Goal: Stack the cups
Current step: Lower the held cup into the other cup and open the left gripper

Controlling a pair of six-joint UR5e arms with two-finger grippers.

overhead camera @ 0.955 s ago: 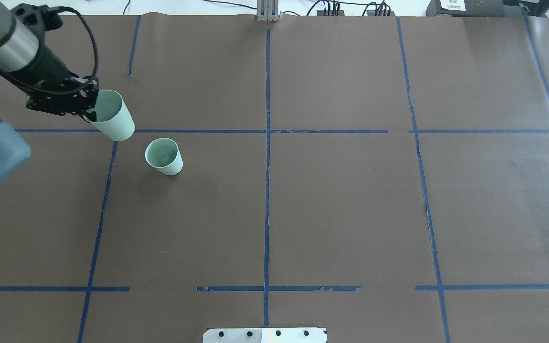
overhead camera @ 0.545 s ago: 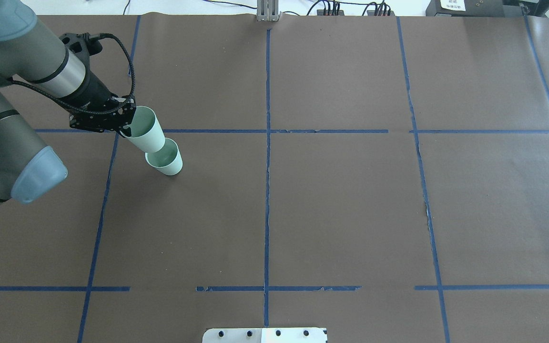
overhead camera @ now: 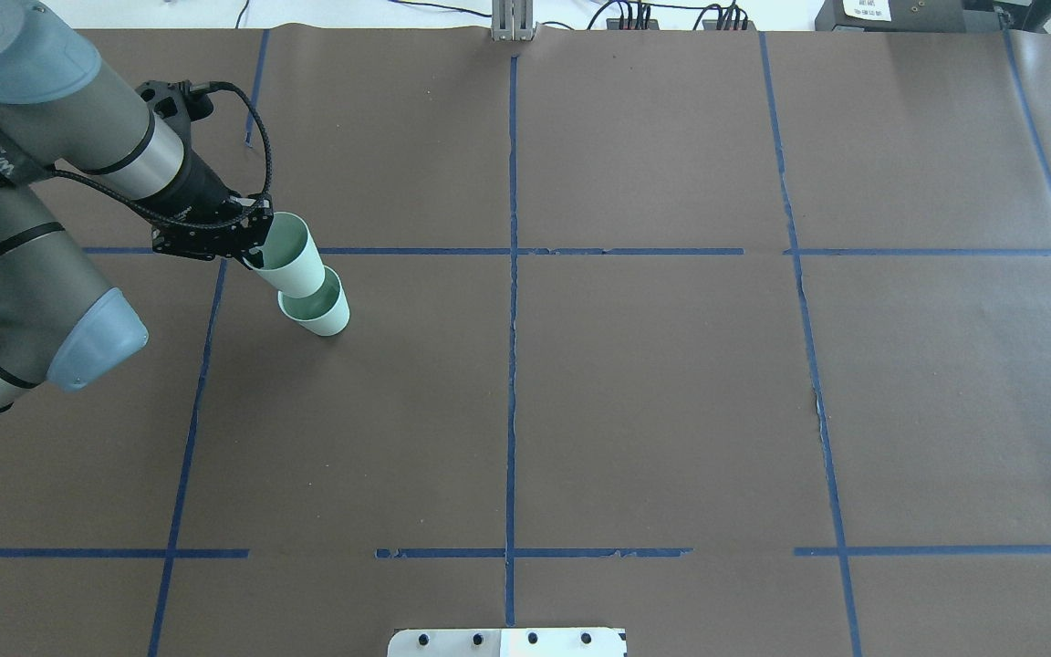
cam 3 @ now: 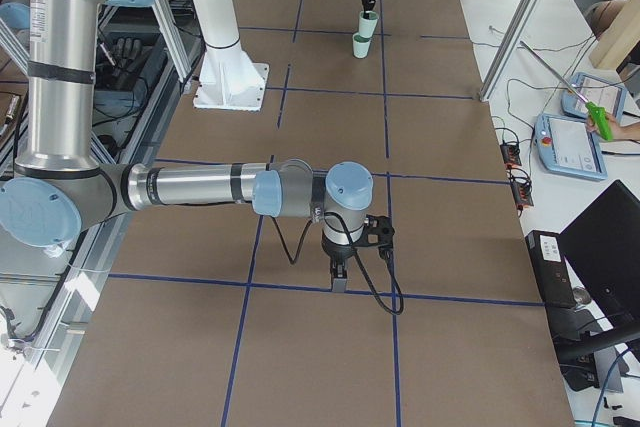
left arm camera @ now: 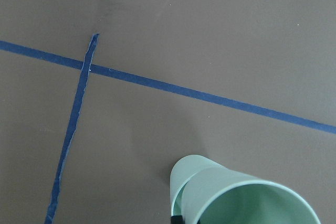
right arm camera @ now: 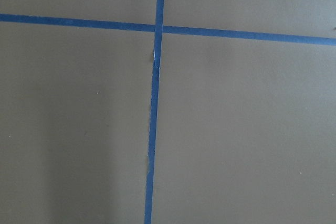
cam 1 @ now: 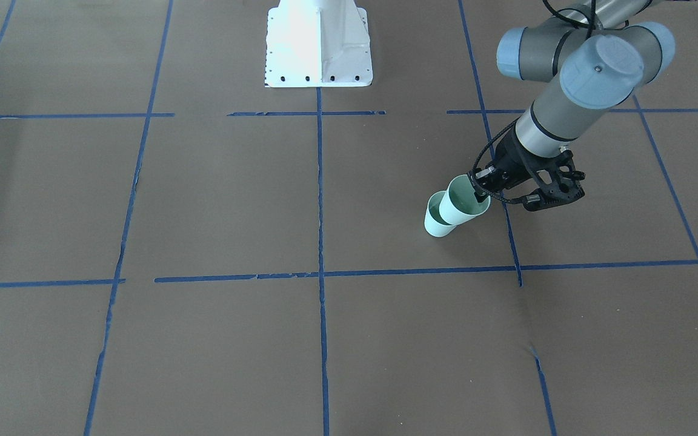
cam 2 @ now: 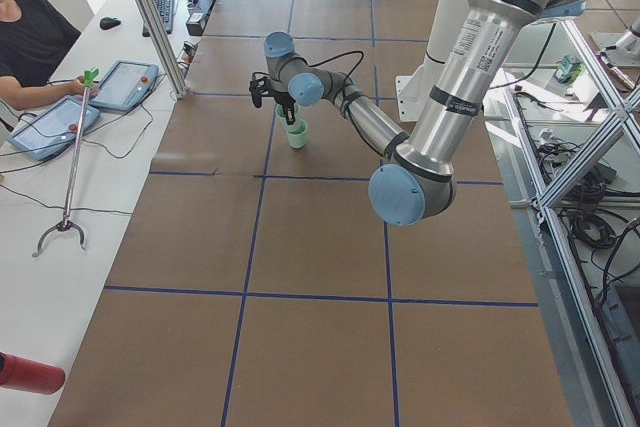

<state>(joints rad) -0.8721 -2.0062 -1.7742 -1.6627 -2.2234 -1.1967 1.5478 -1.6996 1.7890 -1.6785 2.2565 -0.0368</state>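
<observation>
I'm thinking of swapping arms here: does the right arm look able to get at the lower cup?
Probably not as things stand. The right gripper hangs far off on the other side, and the left gripper holds the upper cup tilted right at the mouth of the lower cup, blocking it from above.

Robotics lab. Bench (overhead camera: 671,411) covered in brown paper, marked into grid with blue tape (overhead camera: 512,365). Two grey industrial arms (cam 2: 470,77) rising from white bolted base plate (cam 1: 319,60). Aluminium frame posts (cam 2: 152,22) around cell. Side desk (cam 2: 40,277) with touch-screen control pads (cam 2: 128,85), seated person (cam 2: 30,37), long grabber stick (cam 2: 77,147). Loose cables (cam 2: 600,237) beside bench, plugs (overhead camera: 635,18) along its far edge.
</observation>
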